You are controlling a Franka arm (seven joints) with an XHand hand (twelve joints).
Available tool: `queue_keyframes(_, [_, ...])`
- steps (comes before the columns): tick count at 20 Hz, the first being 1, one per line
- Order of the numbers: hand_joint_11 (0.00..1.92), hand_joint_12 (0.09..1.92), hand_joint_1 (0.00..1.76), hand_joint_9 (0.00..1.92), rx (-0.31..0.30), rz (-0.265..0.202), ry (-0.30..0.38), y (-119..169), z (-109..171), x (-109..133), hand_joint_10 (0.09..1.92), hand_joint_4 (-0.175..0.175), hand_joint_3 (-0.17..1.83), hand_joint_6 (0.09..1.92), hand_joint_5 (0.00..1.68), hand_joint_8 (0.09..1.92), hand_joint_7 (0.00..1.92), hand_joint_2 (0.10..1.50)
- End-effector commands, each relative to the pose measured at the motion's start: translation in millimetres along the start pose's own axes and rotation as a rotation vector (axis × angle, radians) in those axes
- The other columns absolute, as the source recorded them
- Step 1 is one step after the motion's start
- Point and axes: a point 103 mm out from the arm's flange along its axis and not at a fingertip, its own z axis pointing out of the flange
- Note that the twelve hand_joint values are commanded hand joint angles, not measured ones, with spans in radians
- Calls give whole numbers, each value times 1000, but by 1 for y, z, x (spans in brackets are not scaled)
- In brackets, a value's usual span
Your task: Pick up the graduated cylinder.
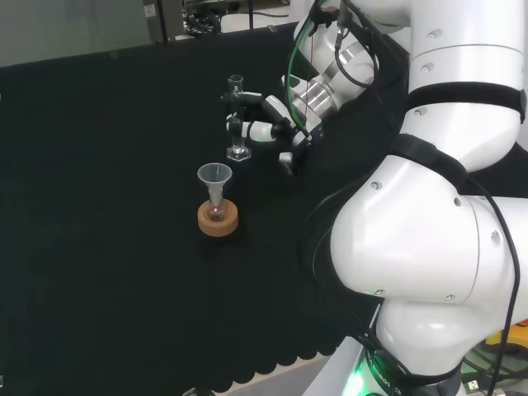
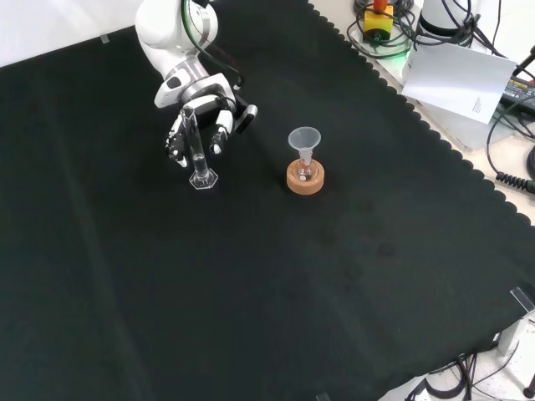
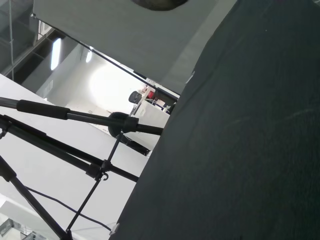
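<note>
Nearest me in the head view stands a funnel (image 1: pixel 214 175) in a flask on a cork ring (image 1: pixel 218 219); beyond it the cylinder (image 1: pixel 238 117) is upright on the cloth (image 1: pixel 99 206), my hand (image 1: pixel 268 120) curled round its middle; I judge it light, slick, brittle, top-heavy; mid-tube suits.

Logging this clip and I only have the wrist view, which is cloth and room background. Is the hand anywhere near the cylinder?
Observer: Yes. In the front view the hand is right behind the upright cylinder, fingers around its tube.
Operator: Is it lifted?
Observer: Apparently not; the cylinder's base seems to rest on the cloth.
Operator: Anything else close by?
Observer: A funnel stands in a small flask on a cork ring, to the cylinder's right in the front view.
</note>
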Motion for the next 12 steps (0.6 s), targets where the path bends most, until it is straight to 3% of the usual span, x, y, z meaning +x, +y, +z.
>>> queue_keyframes(1, [594,1180,1044,847,-1,-10,7,2,4,0,424,-24,-175,218,625,562,585,1013])
queue_keyframes(6, [621,1164,1041,867,-20,-7,12,4,3,0,406,-25,-175,249,624,559,591,1018])
queue_keyframes(12, [750,1089,1061,960,-46,4,-5,4,-2,1,337,-16,-175,503,670,567,643,1117])
